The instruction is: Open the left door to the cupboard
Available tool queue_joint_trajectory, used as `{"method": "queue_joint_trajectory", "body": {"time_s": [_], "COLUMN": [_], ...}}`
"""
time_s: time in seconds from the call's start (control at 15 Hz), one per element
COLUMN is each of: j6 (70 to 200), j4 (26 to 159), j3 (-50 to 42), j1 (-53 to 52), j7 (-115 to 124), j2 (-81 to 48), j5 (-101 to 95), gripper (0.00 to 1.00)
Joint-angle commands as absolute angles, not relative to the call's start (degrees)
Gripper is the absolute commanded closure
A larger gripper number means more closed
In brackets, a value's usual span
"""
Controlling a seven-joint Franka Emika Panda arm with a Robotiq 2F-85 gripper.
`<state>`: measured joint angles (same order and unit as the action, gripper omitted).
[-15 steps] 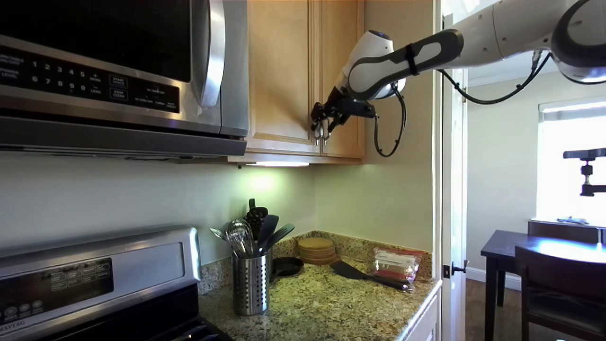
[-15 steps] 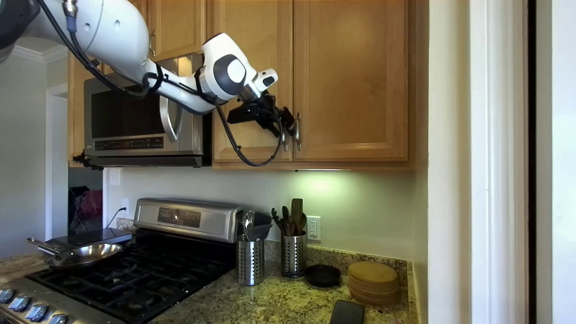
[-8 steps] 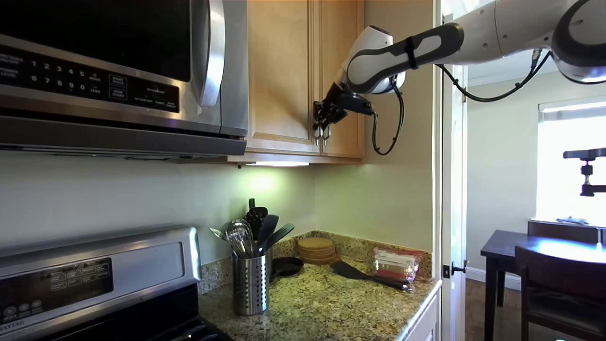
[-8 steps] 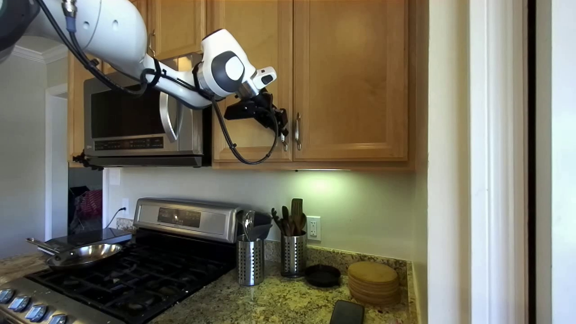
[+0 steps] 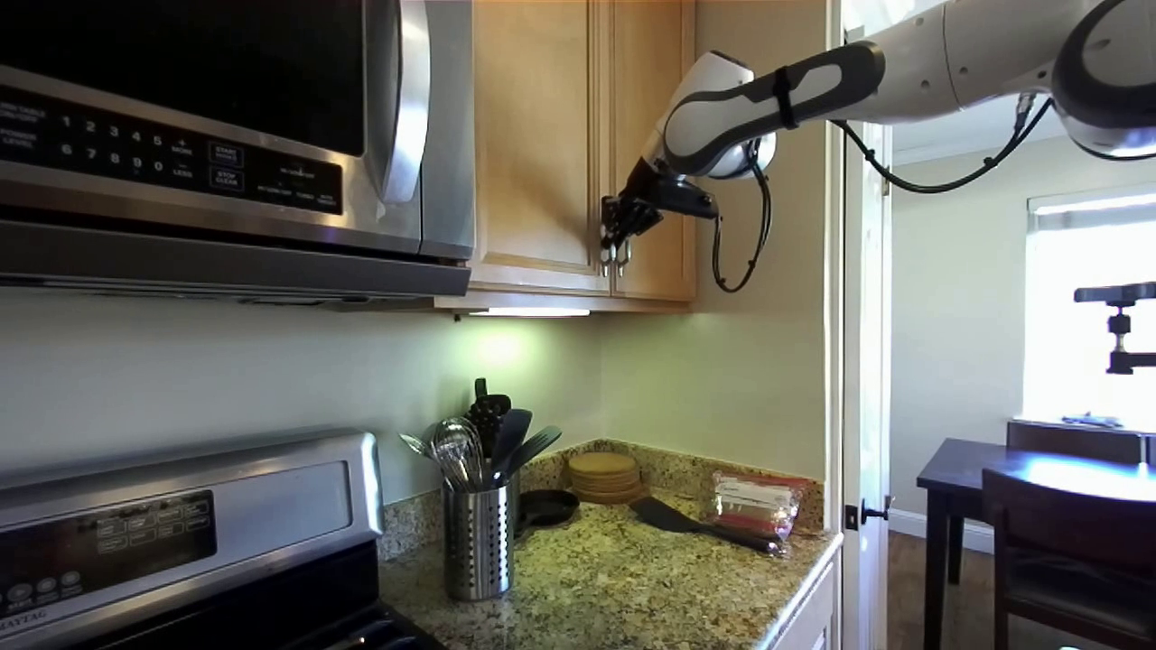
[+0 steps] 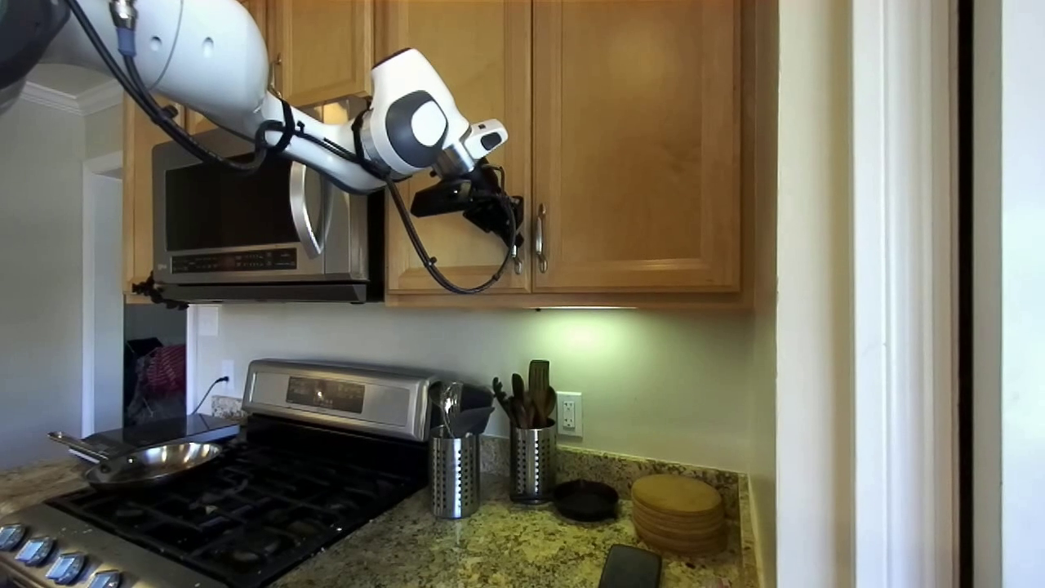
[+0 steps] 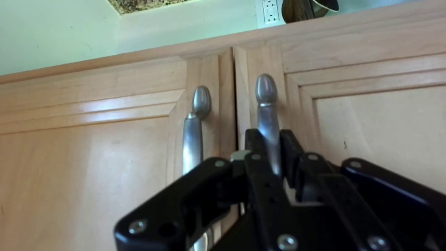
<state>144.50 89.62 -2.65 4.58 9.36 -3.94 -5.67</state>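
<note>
Clasping the slim, vertical silver bar handle (image 7: 268, 118) of the tall, light-tan wooden, recessed-panel left door (image 6: 482, 82), my black two-fingered claw (image 7: 271, 139) has its jaws tight against both sides of the bar, just above the handle's lower end (wrist view). Progress: reaching and taking hold appear complete. Opening does not: in both exterior views the left door lies flush in the light-tan wooden, wall-hung cupboard (image 6: 563, 147), level with its matching panelled twin door (image 6: 641, 147). What remains, I judge, is the entire outward swing. Position: the cupboard hangs above the back edge of the speckled granite bench (image 6: 498, 547). The left door is over the stretch of that edge nearer the corner by the black-and-silver stove (image 6: 237, 506); the twin door, over the stretch running to the opposite back corner. Relative to my claw, the left door lies directly beyond, its handle held between the jaws. The wrist view stands inverted, so this door appears there at the right. The twin's matching silver handle (image 7: 193, 146) stands just beside my claw; whether the two touch, I cannot tell.
</note>
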Motion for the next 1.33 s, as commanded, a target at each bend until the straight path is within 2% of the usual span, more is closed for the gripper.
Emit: {"method": "queue_joint_trajectory", "body": {"time_s": [0.0,0.67,1.27], "j6": [144.5,145.5,145.0], "j4": [89.8,97.5,107.7], "j3": [-3.4,-2.6,2.1], "j1": [4.6,3.1,3.2], "j7": [4.9,7.1,22.6], "j2": [-4.1,2.9,13.8], "j5": [-4.2,-11.7,-27.9], "gripper": [0.91,0.91,0.91]}}
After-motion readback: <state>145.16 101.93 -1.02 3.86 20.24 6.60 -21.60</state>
